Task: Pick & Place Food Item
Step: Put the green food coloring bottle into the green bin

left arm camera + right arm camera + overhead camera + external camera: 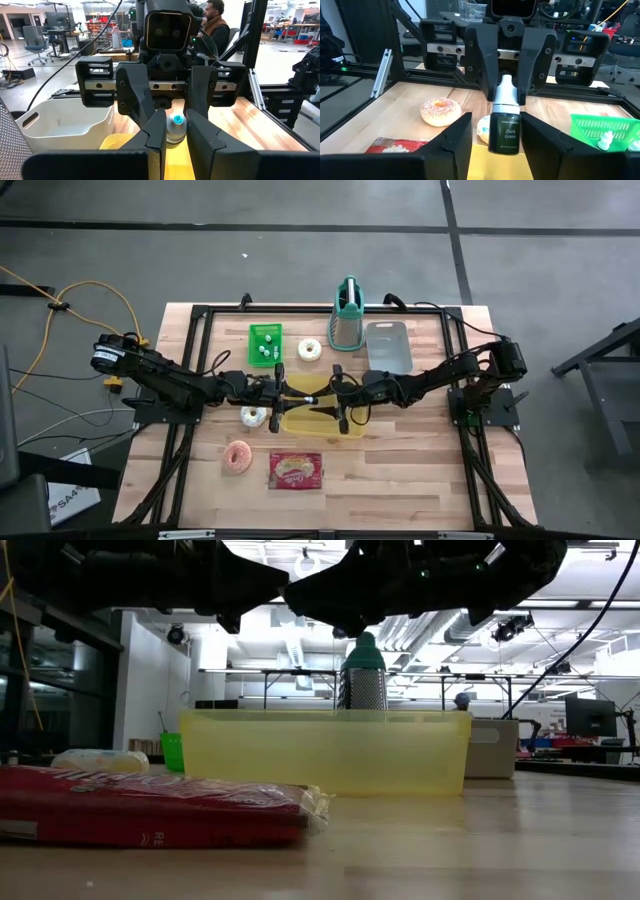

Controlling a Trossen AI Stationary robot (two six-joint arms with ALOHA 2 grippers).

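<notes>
A small white bottle with a dark green label (505, 132) and a teal tip (176, 120) hangs level above the yellow tray (318, 423) at the table's middle. My left gripper (288, 390) reaches in from the left and is shut on the bottle. My right gripper (332, 390) faces it from the right. Its fingers (454, 142) are open and stand on either side of the bottle's labelled body, apart from it. My left gripper pinches the bottle's white neck end (506, 92) between its two fingers (485, 70). The fingers come level from the table's left and lie along the bottle. The labelled body sticks out past the fingertips toward the right arm. The bottle is lifted clear above the tray.
A green basket (265, 345) with small bottles, a white donut (310, 350), a green-handled grater (347, 315) and a grey tray (388, 345) stand at the back. Another white donut (253, 416), a pink donut (238, 457) and a red snack packet (296, 470) lie nearer the front.
</notes>
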